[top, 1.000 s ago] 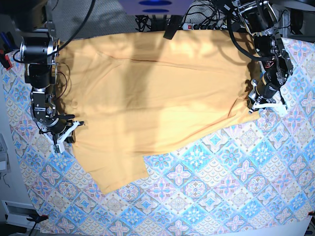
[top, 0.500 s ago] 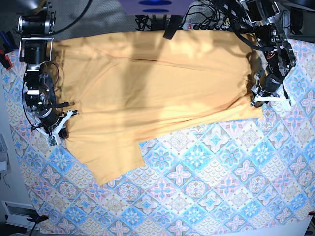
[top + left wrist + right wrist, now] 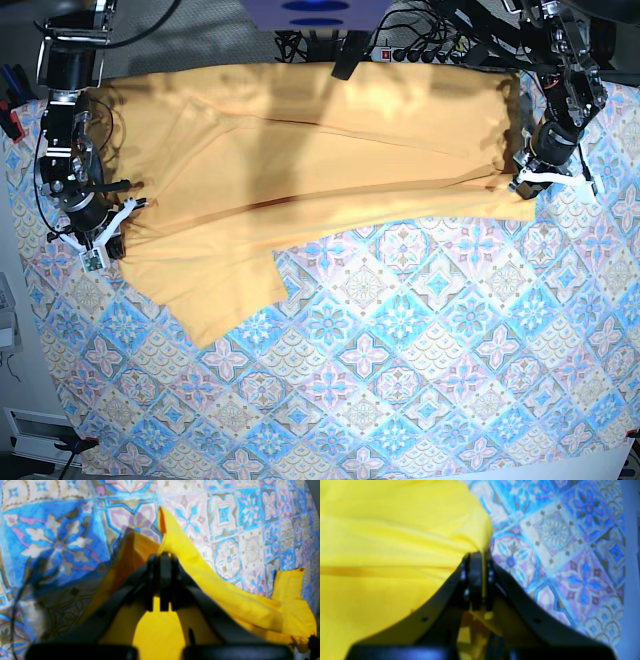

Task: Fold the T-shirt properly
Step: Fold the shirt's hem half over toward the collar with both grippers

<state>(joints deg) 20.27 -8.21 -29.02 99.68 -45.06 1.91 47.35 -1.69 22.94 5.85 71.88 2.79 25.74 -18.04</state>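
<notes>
The yellow-orange T-shirt (image 3: pixel 320 150) lies spread across the far half of the table, with one sleeve (image 3: pixel 215 290) pointing toward the near left. My left gripper (image 3: pixel 528 183) is at the shirt's right corner and is shut on its cloth. The left wrist view shows the fingertips (image 3: pixel 162 557) pinching a raised fold of the T-shirt (image 3: pixel 220 590). At the shirt's left edge, my right gripper (image 3: pixel 105 238) is also shut on the cloth. Its pinch (image 3: pixel 476 555) holds the edge of the T-shirt (image 3: pixel 395 542) in the right wrist view.
The blue-and-pink tiled tablecloth (image 3: pixel 420 350) covers the table. Cables and a power strip (image 3: pixel 400 52) run along the left edge of the table. A small red thing (image 3: pixel 82 442) sits at the left edge, beside my right arm.
Both grippers have moved toward the far side of the table, pulling the shirt's near edge with them. More tablecloth shows in front of the shirt.
</notes>
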